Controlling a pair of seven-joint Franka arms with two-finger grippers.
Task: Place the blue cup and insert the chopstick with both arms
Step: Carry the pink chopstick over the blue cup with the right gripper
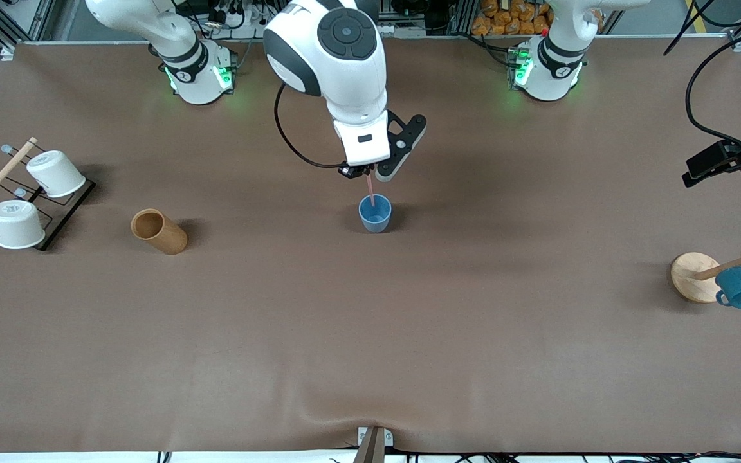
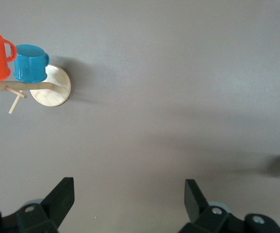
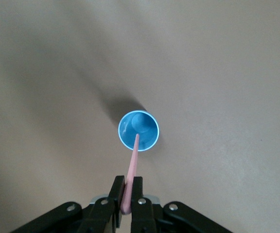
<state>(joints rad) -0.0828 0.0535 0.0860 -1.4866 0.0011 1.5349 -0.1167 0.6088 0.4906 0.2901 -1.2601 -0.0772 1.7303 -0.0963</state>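
**Ana:** Right gripper [image 3: 126, 200] first: its jaws are clamped narrow on the upper end of the chopstick [image 3: 133, 162], and it hangs directly over the blue cup [image 1: 375, 214]. The cup stands upright near the middle of the bench [image 1: 409, 334], mouth open.

**Ben:** So the cup is placed already, and we're on the insertion?

**Ana:** That's my reading. In the right wrist view the stick's lower tip sits inside the rim [image 3: 138, 130], pointing at the cup's floor. Whether it touches the bottom I cannot tell.

**Ben:** What does the next move ask for?

**Ana:** Probably a short straight descent, then parting the jaws so the stick drops and leans on the wall. The stick is thin and the cup light, so any sideways drag on the rim could tip it.

**Ben:** And the other arm?

**Ana:** Left gripper [image 2: 129, 199] waits up over the left arm's end of the bench, fingers spread wide and empty, above bare surface beside the mug tree [image 1: 698, 276] with its teal mug [image 1: 740, 287].

**Ben:** Room to work?

**Ana:** Plenty. The brown wooden cylinder [image 1: 159, 231] stands upright well apart, toward the right arm's end, and the rack with two white cups [image 1: 29, 199] sits near that end's edge. Around the cup the bench is open, and no edge is close.
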